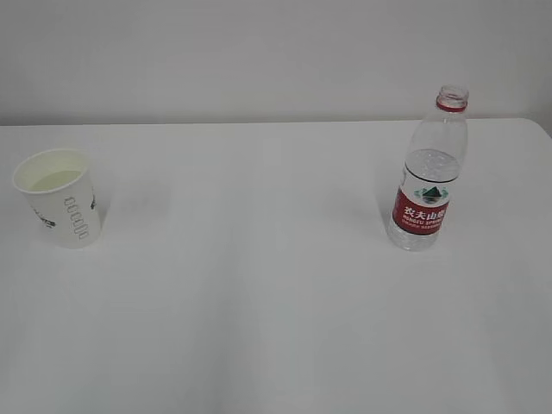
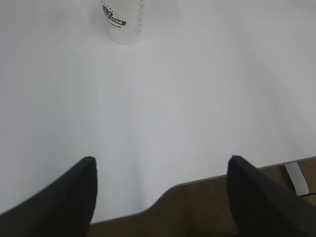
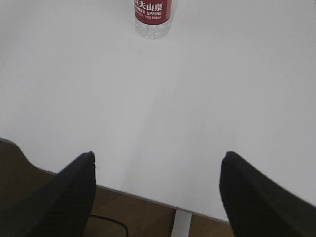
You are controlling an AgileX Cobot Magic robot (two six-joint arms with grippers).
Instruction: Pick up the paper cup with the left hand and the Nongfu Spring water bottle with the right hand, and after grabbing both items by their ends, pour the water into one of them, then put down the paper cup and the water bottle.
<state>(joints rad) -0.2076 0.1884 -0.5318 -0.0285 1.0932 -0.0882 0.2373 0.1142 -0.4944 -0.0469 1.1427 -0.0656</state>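
Left tool (image 2: 160, 197) spread wide, empty, hanging over near table (image 2: 163, 113) edge; right tool (image 3: 157, 195) likewise. Paper cup (image 2: 122, 22) straight ahead, well apart; bottle (image 3: 153, 17) same. Best advanced level, centred, closing low on each body. Open bottle neck, water level and cup's pale interior visible in exterior view only.

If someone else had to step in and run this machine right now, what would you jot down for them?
Left end effector: open, empty, back at the table's near edge, paper cup ahead of it.
Right end effector: open, empty, Nongfu Spring water bottle ahead of it.
Cup stands upright at table left, bottle upright at right, cap off, part full.
Done: cannot tell; nothing is held.
Left: if no pour has been made, grasp both, pour, set them down.
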